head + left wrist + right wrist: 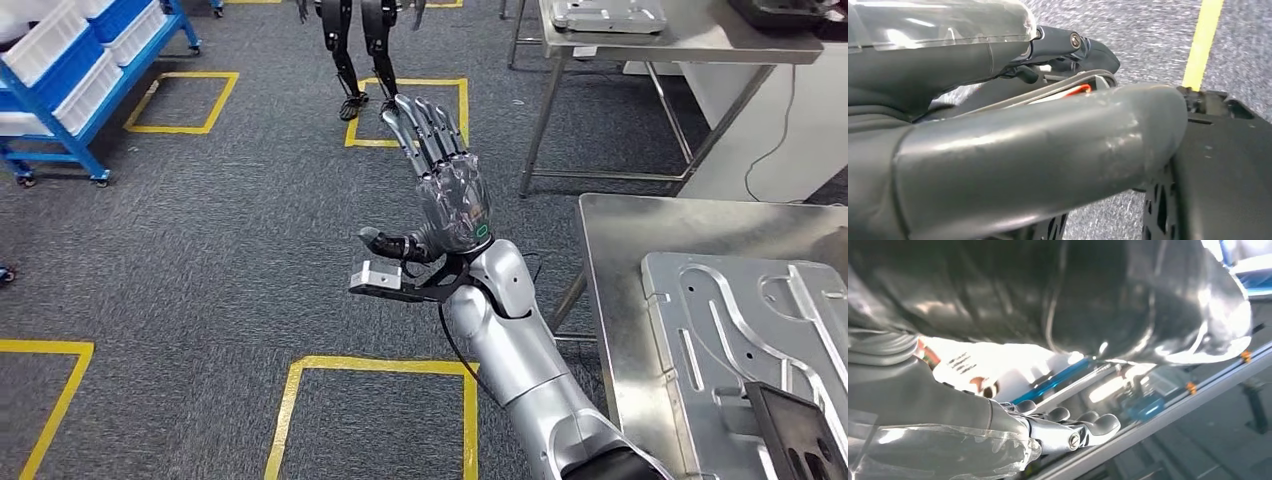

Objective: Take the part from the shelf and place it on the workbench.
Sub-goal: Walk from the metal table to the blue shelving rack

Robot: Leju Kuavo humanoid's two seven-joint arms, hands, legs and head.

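- grey carpet floor (pixel 220 250) with yellow tape squares (pixel 372 367)
- another robot's dark legs (pixel 358 55) standing far across the floor, feet by a taped square
- second steel table (pixel 690 45) far right, a grey metal plate (pixel 608 14) lying on top
- black cable (pixel 780 120) hanging down beside a white cabinet (pixel 780 150), far right

The part (pixel 745 350) on the surface (pixel 610 290) is cut off by the frame edge; the blue shelf (pixel 60 70) likewise.
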